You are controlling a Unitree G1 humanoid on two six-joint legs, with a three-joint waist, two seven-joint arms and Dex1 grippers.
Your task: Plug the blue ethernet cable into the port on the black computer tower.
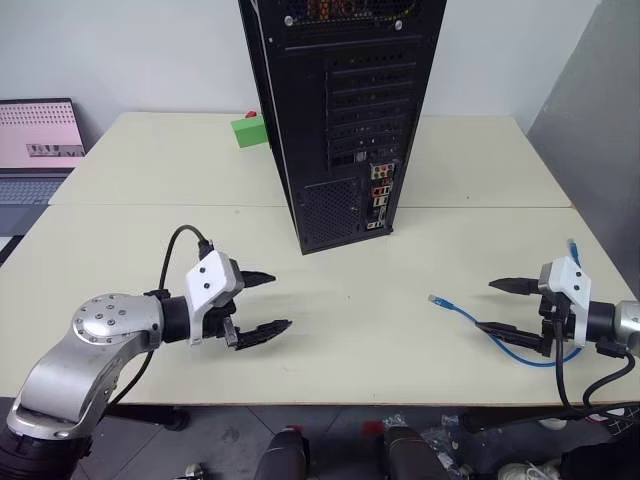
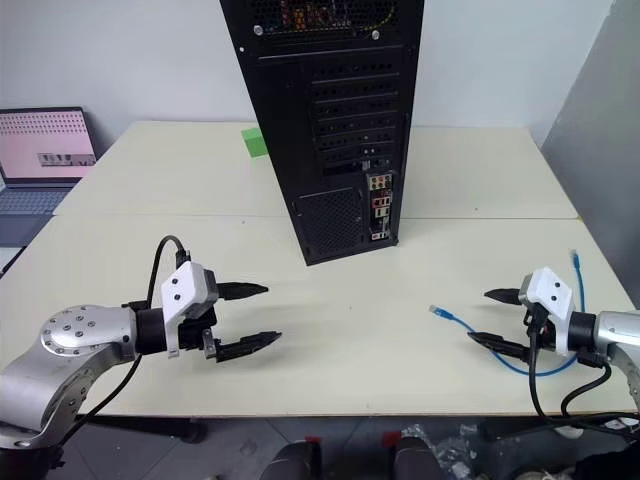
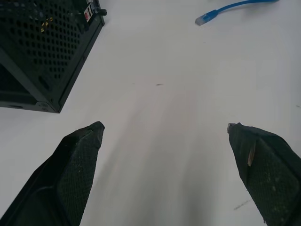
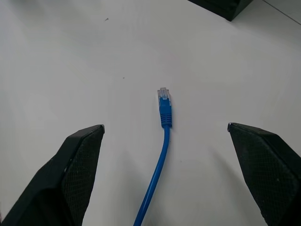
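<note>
The black computer tower (image 1: pixel 340 110) stands upright at the table's middle back, rear face toward me. The port (image 1: pixel 380 198) is in the narrow strip of red, orange and black connectors low on that face. The blue ethernet cable (image 1: pixel 480 322) lies loose on the table at the right, one plug (image 1: pixel 436 299) pointing toward the tower, the other end (image 1: pixel 572 245) near the table's right edge. My right gripper (image 1: pixel 486 306) is open just above the table, its fingers either side of the cable (image 4: pixel 162 150) behind the plug (image 4: pixel 163 96), not touching it. My left gripper (image 1: pixel 280 300) hangs open and empty, front left.
A green block (image 1: pixel 249 131) sits behind the tower on its left. A laptop (image 1: pixel 40 140) with a lit screen stands at the far left. A seam (image 1: pixel 160 205) runs across the table (image 1: pixel 360 330). A grey panel (image 1: pixel 600 120) rises at the right.
</note>
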